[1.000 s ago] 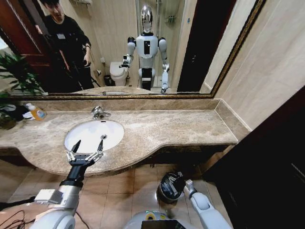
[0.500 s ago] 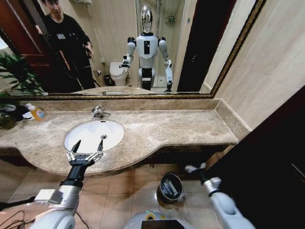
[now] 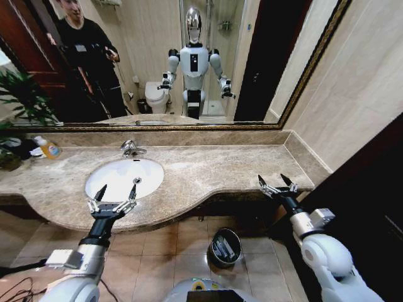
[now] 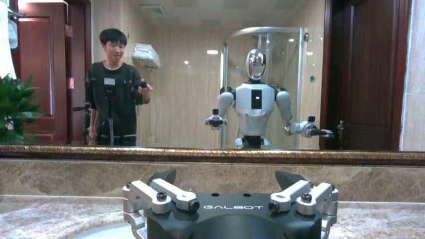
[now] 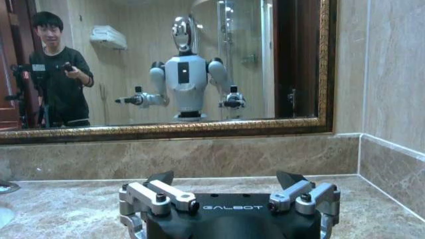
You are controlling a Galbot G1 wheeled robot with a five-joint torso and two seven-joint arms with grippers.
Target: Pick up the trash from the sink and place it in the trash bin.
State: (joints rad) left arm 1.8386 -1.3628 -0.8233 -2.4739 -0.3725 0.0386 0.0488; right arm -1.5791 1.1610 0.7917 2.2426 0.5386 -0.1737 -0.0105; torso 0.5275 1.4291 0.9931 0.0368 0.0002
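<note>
The sink looks clean and the trash sits in the bin.

The desk (image 3: 208,170) is wide, brown and bare in the middle, and the sink (image 3: 116,179) near its left end is a white oval bowl with nothing lying in it that I can see. The bin (image 3: 225,247) stands on the floor under the front edge of the desk; it is small, round and dark with a shiny rim, and some small pale trash (image 3: 225,249) lies inside it. So I think the job is about done, with nothing left to pick up. The left gripper (image 3: 113,196) hangs over the front rim of the sink with its fingers wide and holding nothing. The right gripper (image 3: 277,184) is up by the front right corner of the desk, fingers wide and holding nothing too.
</note>
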